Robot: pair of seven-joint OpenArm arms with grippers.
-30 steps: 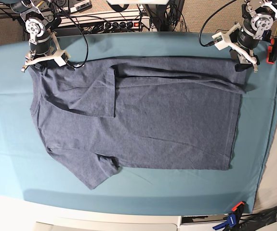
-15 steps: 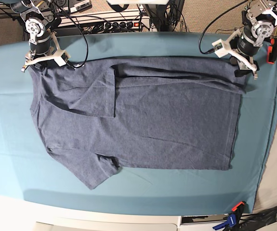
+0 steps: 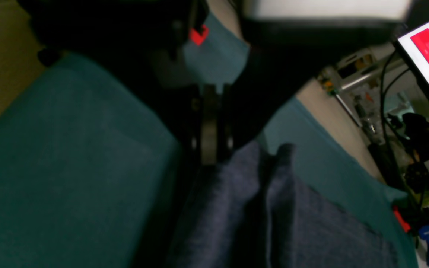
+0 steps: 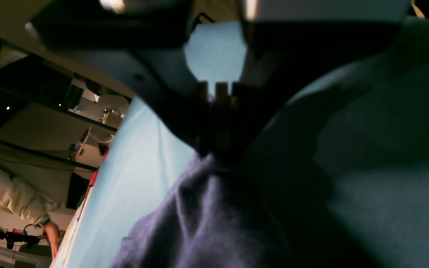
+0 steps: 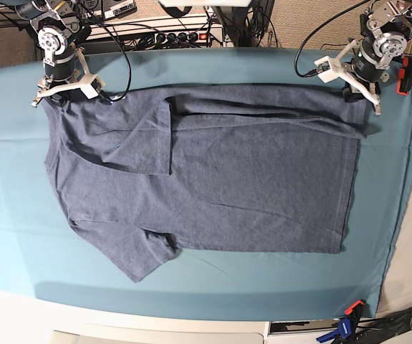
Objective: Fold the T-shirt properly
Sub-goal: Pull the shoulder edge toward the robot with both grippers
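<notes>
The slate-blue T-shirt (image 5: 227, 179) lies spread on the teal table cloth (image 5: 191, 287), plain side up. Its far edge is folded over in a strip, and one sleeve is folded onto the body. My left gripper (image 5: 356, 97) is at the shirt's far right hem corner. In the left wrist view this gripper (image 3: 209, 156) is shut, with the shirt's fabric (image 3: 237, 208) starting right at its tips. My right gripper (image 5: 56, 97) is at the far left shoulder corner. The right wrist view shows it (image 4: 216, 149) shut on bunched shirt fabric (image 4: 199, 216).
A power strip and cables (image 5: 170, 36) run behind the table's far edge. An orange clamp (image 5: 404, 75) holds the cloth at the far right, and a blue and orange clamp (image 5: 345, 326) sits at the near right corner. The cloth drops off at the right edge (image 5: 406, 215).
My left gripper has gone from open to shut at the shirt's far right corner and shifted slightly toward the near edge. The right arm and the shirt have not moved.
</notes>
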